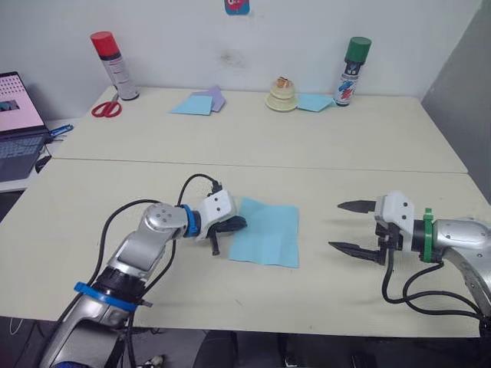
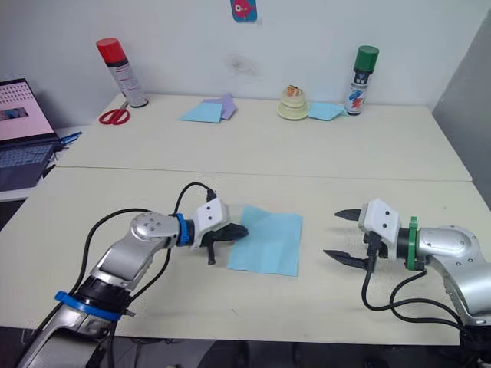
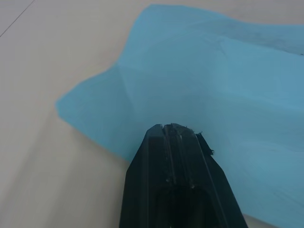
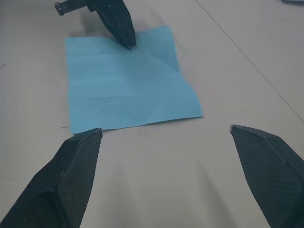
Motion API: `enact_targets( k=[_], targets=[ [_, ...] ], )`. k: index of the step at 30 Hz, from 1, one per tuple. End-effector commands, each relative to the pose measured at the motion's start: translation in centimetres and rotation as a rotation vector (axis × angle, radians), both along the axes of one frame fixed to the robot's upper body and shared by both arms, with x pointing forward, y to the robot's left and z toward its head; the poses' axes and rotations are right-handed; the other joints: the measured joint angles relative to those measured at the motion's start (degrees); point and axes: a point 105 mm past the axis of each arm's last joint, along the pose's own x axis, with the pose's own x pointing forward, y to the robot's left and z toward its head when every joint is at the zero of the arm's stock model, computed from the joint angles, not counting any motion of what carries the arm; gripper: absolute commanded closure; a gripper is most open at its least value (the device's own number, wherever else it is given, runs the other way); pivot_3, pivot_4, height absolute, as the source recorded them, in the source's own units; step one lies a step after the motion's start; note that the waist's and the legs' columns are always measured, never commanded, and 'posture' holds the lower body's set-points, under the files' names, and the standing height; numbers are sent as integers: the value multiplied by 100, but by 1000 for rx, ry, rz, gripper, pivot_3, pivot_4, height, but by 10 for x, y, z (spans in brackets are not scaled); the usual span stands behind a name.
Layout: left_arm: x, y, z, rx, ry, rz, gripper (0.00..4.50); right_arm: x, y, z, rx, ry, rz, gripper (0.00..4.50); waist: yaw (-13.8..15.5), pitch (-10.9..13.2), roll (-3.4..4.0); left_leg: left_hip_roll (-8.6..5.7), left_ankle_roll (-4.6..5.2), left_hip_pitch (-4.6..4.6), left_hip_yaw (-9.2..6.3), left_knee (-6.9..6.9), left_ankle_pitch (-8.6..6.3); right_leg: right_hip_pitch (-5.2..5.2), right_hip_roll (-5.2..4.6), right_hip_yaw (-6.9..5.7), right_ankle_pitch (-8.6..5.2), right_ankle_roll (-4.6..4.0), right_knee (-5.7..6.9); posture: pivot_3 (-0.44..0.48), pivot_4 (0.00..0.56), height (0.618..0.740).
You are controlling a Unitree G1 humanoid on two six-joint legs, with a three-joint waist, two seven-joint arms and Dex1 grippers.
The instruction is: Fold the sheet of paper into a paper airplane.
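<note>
The sheet of paper point(image 1: 267, 230) lies flat near the table's front middle. It is light blue and roughly square, with faint crease lines. My left gripper point(image 1: 224, 236) is at its left edge, shut. Its black fingers have their tips together over the sheet near the left edge. In the left wrist view those fingers lie over the sheet point(image 3: 213, 80), whose nearby corner bulges slightly. My right gripper point(image 1: 347, 226) hovers open to the right of the sheet, apart from it, with nothing between its fingers.
Along the back of the table stand a red-capped spray can point(image 1: 115, 65), red scissors point(image 1: 107, 108), light-blue point(image 1: 192, 106) and lilac point(image 1: 216, 96) sheets, a cream round object point(image 1: 282, 97) and a green-capped can point(image 1: 351, 71). A laptop point(image 1: 15, 126) sits at far left.
</note>
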Motion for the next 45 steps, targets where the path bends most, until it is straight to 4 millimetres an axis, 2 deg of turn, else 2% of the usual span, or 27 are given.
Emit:
enact_targets(
  k=[1,9,11,13,20,23,28,31,33,38,42,45],
  targets=[
    [-5,0,-10,47,12,-34,4475,11,3,3,-33,-47,-39,0,-28,0,0,0,0,0,0,-1,0,0,0,0,0,0,0,0,150,729],
    [-13,7,-27,66,58,-17,4475,34,14,-21,-118,-22,-125,0,-38,-4,2,2,0,3,-4,-1,0,1,-1,-2,0,-1,2,0,150,729],
    [-13,7,-29,64,64,-14,4500,37,16,-28,-126,-1,-142,359,-39,-5,3,2,0,5,-3,-1,0,3,-1,-1,0,-1,2,0,150,729],
    [-14,7,-30,62,68,-9,4500,39,19,-36,-141,23,-145,866,-38,-5,4,2,0,5,-2,-1,0,3,-1,-1,0,-1,2,0,150,729],
    [-14,10,-33,57,81,6,4500,38,40,-56,-167,92,-59,3485,-47,-7,5,3,0,8,-4,-1,0,3,0,-3,0,-1,4,0,150,729],
    [-13,11,-33,50,89,19,4500,40,54,-57,-160,81,-6,4470,-58,-9,6,3,0,9,-3,-1,0,3,1,-1,0,-1,5,0,150,729],
    [-13,15,-36,42,108,44,4500,40,83,-37,-75,10,94,4470,-58,-10,6,3,0,10,-6,-1,0,5,1,-3,0,-1,6,0,150,729],
    [-13,18,-38,30,123,67,4500,30,108,-19,16,6,184,4470,-69,-10,7,5,0,11,-6,-1,0,5,2,-3,1,-1,7,0,150,729],
    [-12,19,-38,27,125,75,4500,26,117,-16,40,19,217,4470,-66,-10,7,6,0,12,-11,-1,1,5,3,-7,1,-2,9,0,150,729],
    [-10,22,-37,21,125,93,4500,23,138,-24,53,52,263,4470,-67,-20,-1,5,0,13,-10,0,0,7,2,-6,1,-2,9,0,150,729],
    [-7,25,-35,11,117,112,4500,28,146,-47,8,92,247,4470,-67,-22,-2,6,1,15,-12,0,1,7,3,-8,1,-3,11,0,150,729],
    [-6,27,-31,-9,110,130,4500,30,150,-56,-8,112,234,4470,-70,-22,-2,6,1,15,-9,0,1,6,3,-7,2,-3,12,0,150,729]
  ],
)
